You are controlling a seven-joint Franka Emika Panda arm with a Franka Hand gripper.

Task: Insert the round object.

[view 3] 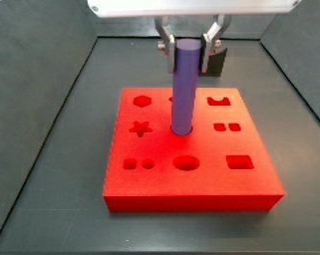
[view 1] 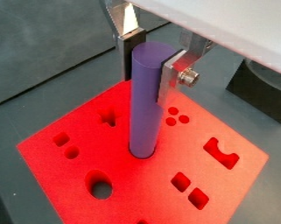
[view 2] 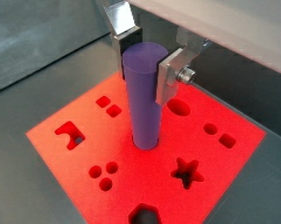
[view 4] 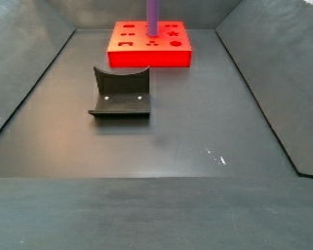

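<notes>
1. The pincer (view 1: pixel 151 54) hangs over the red block, its silver fingers (view 2: pixel 174 73) clamped on the upper end of the round object (view 1: pixel 144 96), a purple peg held upright.
2. Both wrist views show the peg's lower end meeting the block's top near its middle; it sits in a hole, whose dark rim shows around it.
3. In a side view the pincer (view 3: pixel 187 45) sits at the peg's top, and the peg (view 3: pixel 183 88) stands straight, its foot near the centre of the red block (view 3: pixel 189 149).
4. That side view lays out the holes around the peg's foot: a star at 9 o'clock, a hexagon at 11, a round hole at 6, small squares at 3.
5. The far side view shows the fixture (view 4: pixel 121 93), a dark bracket on the table (view 4: pixel 185 127), well apart from the red block (view 4: pixel 151 47). There only a short stub of the peg (view 4: pixel 153 15) shows, and the pincer is cut off by the frame edge.
</notes>
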